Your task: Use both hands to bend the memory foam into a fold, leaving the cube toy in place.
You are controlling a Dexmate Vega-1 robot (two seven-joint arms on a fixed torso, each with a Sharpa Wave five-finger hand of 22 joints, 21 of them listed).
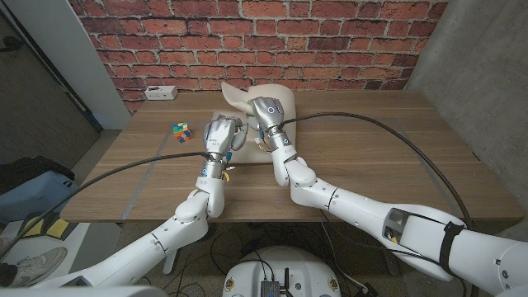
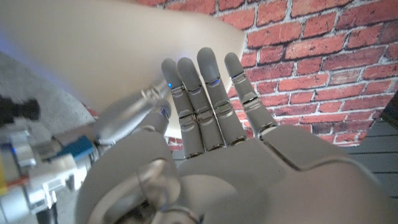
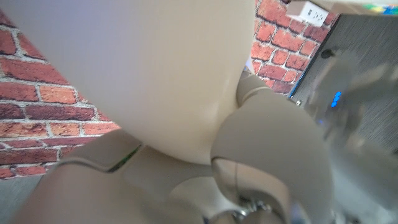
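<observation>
while the head view shows my left hand (image 1: 221,134) and right hand (image 1: 267,113) side by side on the cream memory foam (image 1: 276,96) near the brick wall (image 1: 247,37), the cube toy (image 1: 181,129) just left, my left wrist view shows straight fingers (image 2: 208,93) against foam, its corner lifted; right grip unclear.
</observation>
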